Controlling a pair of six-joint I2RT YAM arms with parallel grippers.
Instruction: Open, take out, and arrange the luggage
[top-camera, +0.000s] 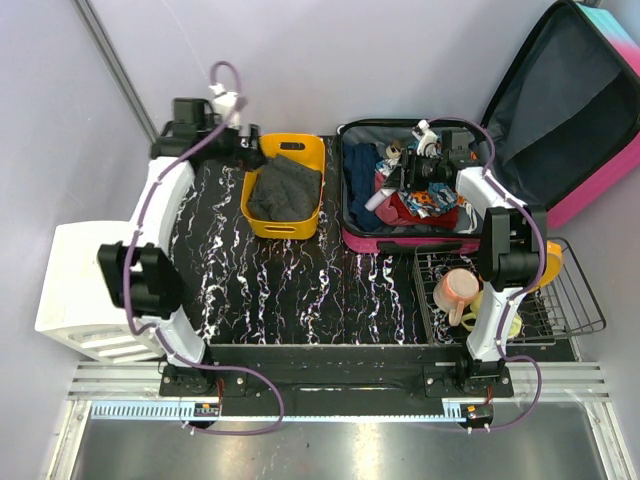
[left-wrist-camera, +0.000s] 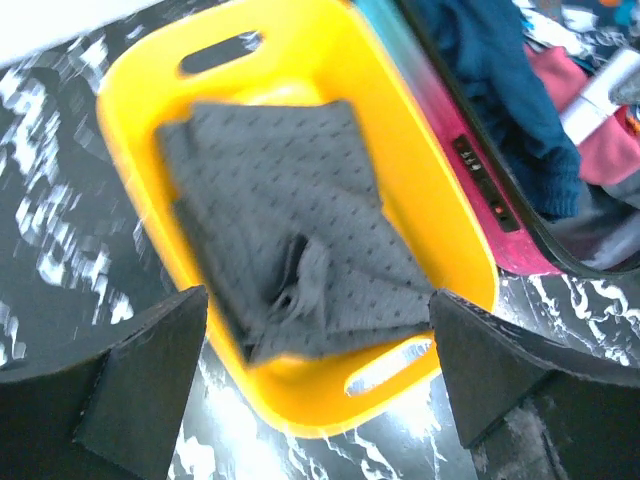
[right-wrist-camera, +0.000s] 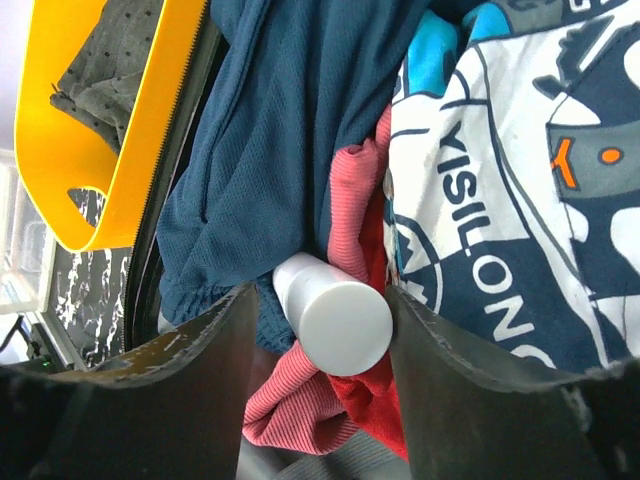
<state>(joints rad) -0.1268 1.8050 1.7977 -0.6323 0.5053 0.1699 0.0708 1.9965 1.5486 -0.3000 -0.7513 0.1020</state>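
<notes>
The luggage (top-camera: 395, 243) lies open at the back right, its dark-lined lid (top-camera: 570, 110) propped up to the right. Inside are a blue garment (right-wrist-camera: 270, 130), red cloth (right-wrist-camera: 310, 400), a printed shirt (right-wrist-camera: 500, 200) and a white bottle (right-wrist-camera: 340, 320). My right gripper (right-wrist-camera: 320, 295) is down in the case (top-camera: 398, 165), open, with its jaws on either side of the bottle; the right finger touches it and the left stands apart. My left gripper (left-wrist-camera: 318, 297) is open and empty above the yellow bin (left-wrist-camera: 300, 400), near the bin's far left corner (top-camera: 250, 150).
The yellow bin (top-camera: 285, 230) stands left of the luggage and holds a grey dotted cloth (top-camera: 285, 190). A black wire rack (top-camera: 560, 300) at the front right holds a pink cup (top-camera: 458, 290). A white unit (top-camera: 75, 290) sits off the table's left edge.
</notes>
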